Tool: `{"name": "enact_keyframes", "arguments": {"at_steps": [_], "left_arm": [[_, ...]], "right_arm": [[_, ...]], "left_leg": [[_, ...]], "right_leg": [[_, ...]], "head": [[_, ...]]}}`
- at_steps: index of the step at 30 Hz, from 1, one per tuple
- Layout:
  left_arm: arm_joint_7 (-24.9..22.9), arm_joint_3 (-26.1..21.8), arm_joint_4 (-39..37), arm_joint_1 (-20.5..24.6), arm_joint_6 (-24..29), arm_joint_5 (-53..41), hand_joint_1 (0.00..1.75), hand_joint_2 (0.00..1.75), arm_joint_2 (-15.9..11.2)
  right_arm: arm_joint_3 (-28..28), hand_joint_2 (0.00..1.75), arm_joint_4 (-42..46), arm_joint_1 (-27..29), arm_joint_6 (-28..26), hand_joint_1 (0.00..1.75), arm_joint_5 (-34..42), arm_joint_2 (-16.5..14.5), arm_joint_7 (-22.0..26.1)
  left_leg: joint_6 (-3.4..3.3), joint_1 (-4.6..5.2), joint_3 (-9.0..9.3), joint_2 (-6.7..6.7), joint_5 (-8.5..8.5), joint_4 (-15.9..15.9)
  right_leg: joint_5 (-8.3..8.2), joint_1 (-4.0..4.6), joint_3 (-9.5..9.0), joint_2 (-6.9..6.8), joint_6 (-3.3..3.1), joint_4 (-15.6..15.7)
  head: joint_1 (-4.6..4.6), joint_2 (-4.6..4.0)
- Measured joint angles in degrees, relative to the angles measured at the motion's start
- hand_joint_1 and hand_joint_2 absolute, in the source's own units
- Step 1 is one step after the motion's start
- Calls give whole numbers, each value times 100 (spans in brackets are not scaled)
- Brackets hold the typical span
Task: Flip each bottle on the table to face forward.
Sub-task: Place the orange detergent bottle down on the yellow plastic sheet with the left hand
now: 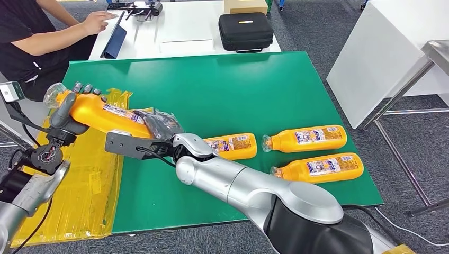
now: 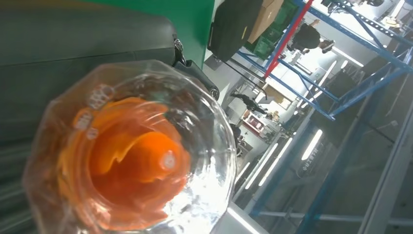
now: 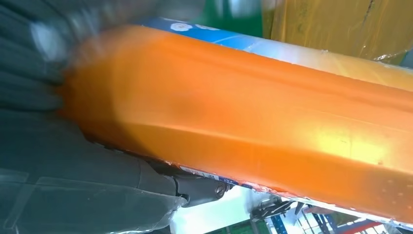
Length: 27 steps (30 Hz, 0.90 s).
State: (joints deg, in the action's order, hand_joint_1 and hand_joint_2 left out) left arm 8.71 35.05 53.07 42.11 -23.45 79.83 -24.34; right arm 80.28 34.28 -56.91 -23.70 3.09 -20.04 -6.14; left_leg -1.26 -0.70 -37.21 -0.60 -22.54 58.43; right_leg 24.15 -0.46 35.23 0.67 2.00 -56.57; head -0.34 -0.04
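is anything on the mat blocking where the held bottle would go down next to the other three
Nothing visible. Both hands, left and right, hold the bottle over the mat's left edge; bare green lies left of the three bottles.

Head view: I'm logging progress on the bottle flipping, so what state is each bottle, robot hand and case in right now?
Held orange bottle: lifted off the table, gripped at both ends.
Left robot hand: grips the cap end.
Right robot hand: grips the base end.
Three orange bottles: lying flat on the green mat, labels up.
Black case: closed.
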Motion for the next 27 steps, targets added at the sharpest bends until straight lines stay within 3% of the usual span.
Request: {"name": "enact_keyframes", "arguments": {"at_steps": [1,2,3,7,16,22,24,27], "left_arm": [[12,13,0,4,13,9,175,175,-13],[33,24,-2,10,48,31,175,175,-37],[64,38,-5,19,100,67,175,175,-75],[202,116,-45,61,297,281,175,175,-378],[323,162,-144,-15,630,431,175,175,-1444],[692,188,49,-137,1402,100,175,175,-1937],[901,238,138,-151,1963,-424,175,175,-2014],[1235,405,396,-148,4082,-2567,175,175,-2056]], "right_arm": [[22,87,-6,-5,-5,27,1,0,4],[50,44,-10,-10,-10,0,6,0,21],[82,0,-13,-15,-15,0,24,0,45],[196,0,-56,-55,-71,0,299,13,261],[250,0,15,-468,-333,0,940,360,317],[342,0,117,-520,-486,0,1160,512,311],[378,0,154,-532,-548,0,1243,547,276],[422,0,239,-572,-707,0,1425,623,239]], "left_leg": [[0,0,0,0,0,0],[0,0,0,1,0,0],[0,0,0,2,0,0],[1,0,1,13,1,0],[3,-3,0,21,2,0],[3,-2,0,15,2,0],[3,-2,-1,11,2,0],[3,-2,-1,11,2,0]], "right_leg": [[0,0,0,0,0,0],[0,0,0,1,0,0],[-1,0,0,3,0,0],[-2,1,5,11,-1,-2],[-1,2,14,20,-2,-7],[-1,1,15,18,-3,-6],[0,1,15,16,-3,-6],[-1,1,14,16,-4,-6]], "head": [[0,0],[1,0],[0,0],[-1,0],[0,0],[-1,0],[-1,0],[0,0]]}}
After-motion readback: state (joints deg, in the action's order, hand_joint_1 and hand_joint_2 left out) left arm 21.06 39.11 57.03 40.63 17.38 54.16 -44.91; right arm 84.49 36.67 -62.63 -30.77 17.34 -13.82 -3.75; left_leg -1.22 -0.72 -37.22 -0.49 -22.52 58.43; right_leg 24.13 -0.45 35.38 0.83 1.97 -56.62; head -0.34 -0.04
